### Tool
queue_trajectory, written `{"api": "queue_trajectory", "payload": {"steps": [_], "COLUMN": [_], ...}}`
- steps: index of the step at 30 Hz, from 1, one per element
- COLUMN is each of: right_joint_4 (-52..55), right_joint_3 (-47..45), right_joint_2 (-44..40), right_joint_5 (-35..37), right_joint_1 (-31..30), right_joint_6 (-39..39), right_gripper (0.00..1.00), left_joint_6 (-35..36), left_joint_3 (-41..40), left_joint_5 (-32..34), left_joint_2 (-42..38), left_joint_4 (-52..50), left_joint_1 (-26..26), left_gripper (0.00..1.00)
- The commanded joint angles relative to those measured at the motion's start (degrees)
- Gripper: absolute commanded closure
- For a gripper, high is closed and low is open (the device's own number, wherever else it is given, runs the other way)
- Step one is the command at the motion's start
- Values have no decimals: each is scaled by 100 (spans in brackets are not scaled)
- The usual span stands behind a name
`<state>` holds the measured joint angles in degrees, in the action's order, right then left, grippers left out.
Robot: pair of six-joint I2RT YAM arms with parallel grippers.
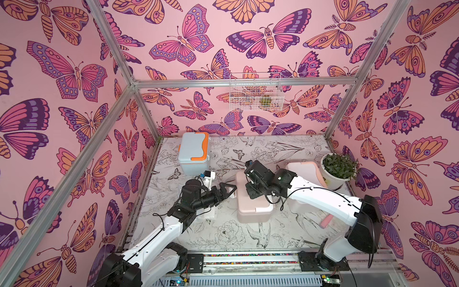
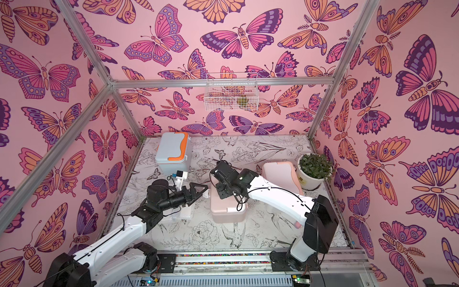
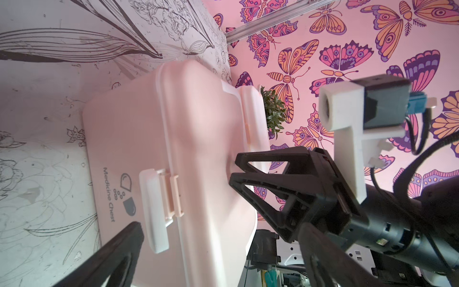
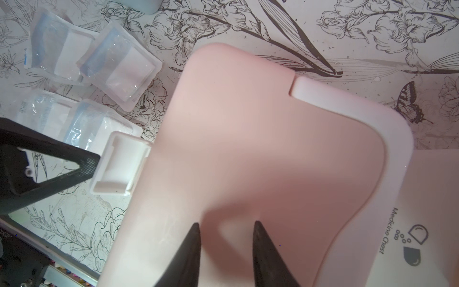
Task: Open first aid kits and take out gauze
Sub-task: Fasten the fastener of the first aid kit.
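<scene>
**Pink med chest: latch looks popped, lid's next**

Closest in, my left gripper (image 1: 232,191) is spread as wide as it goes and holds nothing. One finger (image 4: 90,162) is right against the white latch (image 4: 119,166) of the beige-pink case (image 1: 250,208). The latch shows its hollow inside, so I reckon it's flipped free.

Under that arm, four gauze packets (image 4: 119,72) lie on the table (image 1: 248,236), just beside the case. They're thin crinkly film, basically weightless and probably slippery. I'd pinch a sealed edge rather than the pad.

My right gripper (image 4: 226,226) is down on the lid, tips partly apart, clamped on nothing. The shell looks stiff, smooth and light, so my guess is it skates around unless I pin it. Best hold for lifting is the lid's lip by the latch, not the slick top.

Further back, the blue-grey case (image 1: 193,154) stands shut in the far-left corner. The other pink case (image 1: 305,171) is next to the plant (image 1: 339,166).
</scene>
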<state>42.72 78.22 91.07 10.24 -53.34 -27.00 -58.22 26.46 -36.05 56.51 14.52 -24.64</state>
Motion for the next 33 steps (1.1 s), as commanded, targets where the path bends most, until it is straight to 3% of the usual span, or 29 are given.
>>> {"api": "queue_trajectory", "payload": {"steps": [1, 14, 21, 24, 31, 33], "right_joint_4": [615, 588, 571, 545, 510, 386], "right_joint_3": [-297, -355, -371, -399, -782, -1017], "right_joint_2": [316, 263, -60, -562, -1316, -1452], "right_joint_5": [-345, -338, -281, -163, 483, 425], "right_joint_1": [-12, -18, -18, -18, 16, 110], "right_joint_6": [-135, -139, -177, -212, -410, -428], "right_gripper": [64, 64, 63, 56, 26, 23], "left_joint_6": [198, 258, 299, 442, 719, 742], "left_joint_3": [240, 404, 403, 481, 665, 706], "left_joint_5": [-17, 129, 170, 287, 452, 445], "left_joint_2": [144, 632, 422, 230, 126, 207], "left_joint_4": [-108, 69, -86, -447, -1006, -1013], "left_joint_1": [-159, -449, -454, -445, -445, -445], "left_gripper": [0, 0, 0, 0, 0, 0]}}
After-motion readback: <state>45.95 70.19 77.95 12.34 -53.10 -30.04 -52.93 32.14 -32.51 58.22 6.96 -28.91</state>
